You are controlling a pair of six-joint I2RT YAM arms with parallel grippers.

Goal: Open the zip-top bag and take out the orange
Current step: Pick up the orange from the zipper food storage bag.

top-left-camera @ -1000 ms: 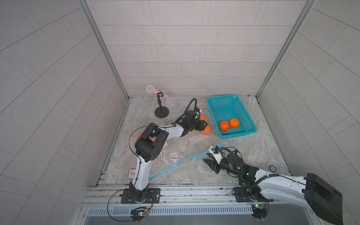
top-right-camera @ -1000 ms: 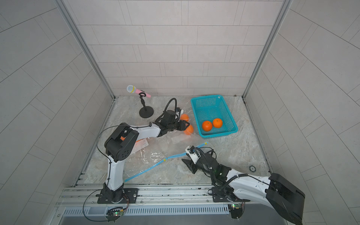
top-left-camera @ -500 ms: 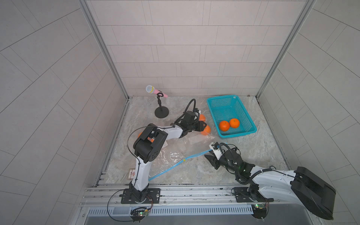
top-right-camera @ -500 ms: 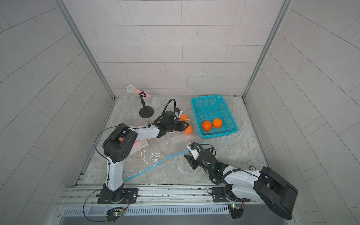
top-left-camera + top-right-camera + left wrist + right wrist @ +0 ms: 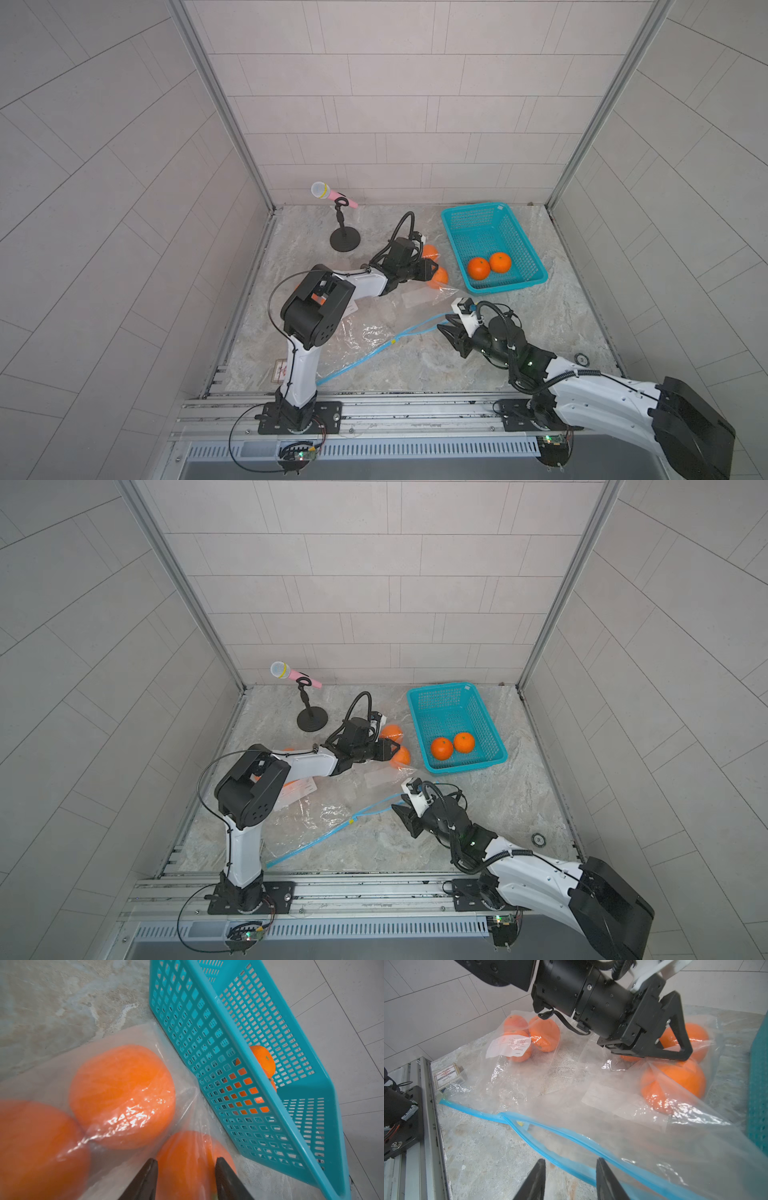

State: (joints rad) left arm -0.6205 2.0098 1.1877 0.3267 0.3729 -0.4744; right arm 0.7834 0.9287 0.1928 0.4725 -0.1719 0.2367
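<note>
Jaws of left gripper (image 5: pixel 185 1162) apart over bagged orange (image 5: pixel 188 1144), grasp cannot be told, right gripper (image 5: pixel 570 1162) released, astride zip-top bag (image 5: pixel 623 1132) seal

Bright, even, diffuse overhead light in both top views, with only faint soft shadows beside the basket (image 5: pixel 507 286). Sharp focus there, with little or no bowing of the walls (image 5: pixel 104 187) toward the edges. White glare streaks on the zip-top bag (image 5: pixel 623 1126) in both wrist views. Nearest orange (image 5: pixel 37 1147) soft, out of focus; close foreground blurred in the left wrist view.
</note>
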